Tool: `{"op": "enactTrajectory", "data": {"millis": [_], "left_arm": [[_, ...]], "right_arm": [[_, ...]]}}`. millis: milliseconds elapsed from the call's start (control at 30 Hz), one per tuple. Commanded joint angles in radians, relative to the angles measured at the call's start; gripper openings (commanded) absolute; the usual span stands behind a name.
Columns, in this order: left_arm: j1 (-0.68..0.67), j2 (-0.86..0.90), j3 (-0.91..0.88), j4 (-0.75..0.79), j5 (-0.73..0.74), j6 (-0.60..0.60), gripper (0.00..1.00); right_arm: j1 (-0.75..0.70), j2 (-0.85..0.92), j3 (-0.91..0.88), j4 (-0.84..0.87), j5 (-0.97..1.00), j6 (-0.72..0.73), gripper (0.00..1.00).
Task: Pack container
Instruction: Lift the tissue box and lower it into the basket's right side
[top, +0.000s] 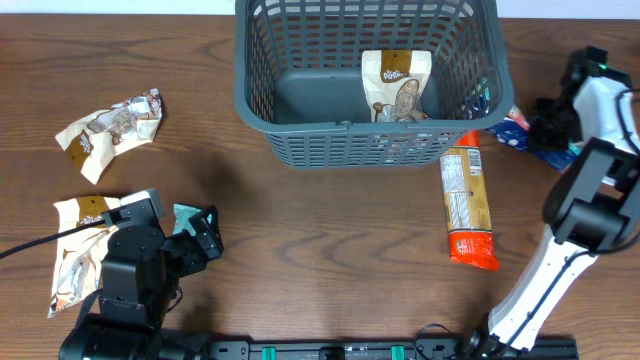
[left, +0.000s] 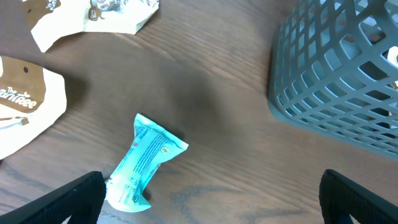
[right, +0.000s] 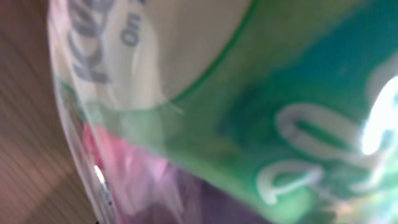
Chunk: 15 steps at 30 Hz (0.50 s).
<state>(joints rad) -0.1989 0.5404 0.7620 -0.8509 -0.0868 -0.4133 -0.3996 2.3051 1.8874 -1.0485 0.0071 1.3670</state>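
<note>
The container (top: 300, 146) lies left of the right end effector (top: 535, 129).

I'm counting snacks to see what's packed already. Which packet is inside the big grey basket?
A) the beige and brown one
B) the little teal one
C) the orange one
A: the beige and brown packet stands inside the basket, while the orange packet and the teal packet lie outside it on the table.
</note>
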Motion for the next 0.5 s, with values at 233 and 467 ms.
{"op": "enactTrajectory", "data": {"millis": [233, 467], "left_arm": [[0.002, -0.004, 0.023, -0.002, -0.019, 0.016, 0.99], [0.002, -0.004, 0.023, -0.002, -0.019, 0.016, 0.98]], "right_arm": [[-0.174, -0.412, 0.003, 0.057, 0.018, -0.2, 0.01], [-0.192, -0.645, 0.003, 0.174, -0.126, -0.369, 0.01]]}}
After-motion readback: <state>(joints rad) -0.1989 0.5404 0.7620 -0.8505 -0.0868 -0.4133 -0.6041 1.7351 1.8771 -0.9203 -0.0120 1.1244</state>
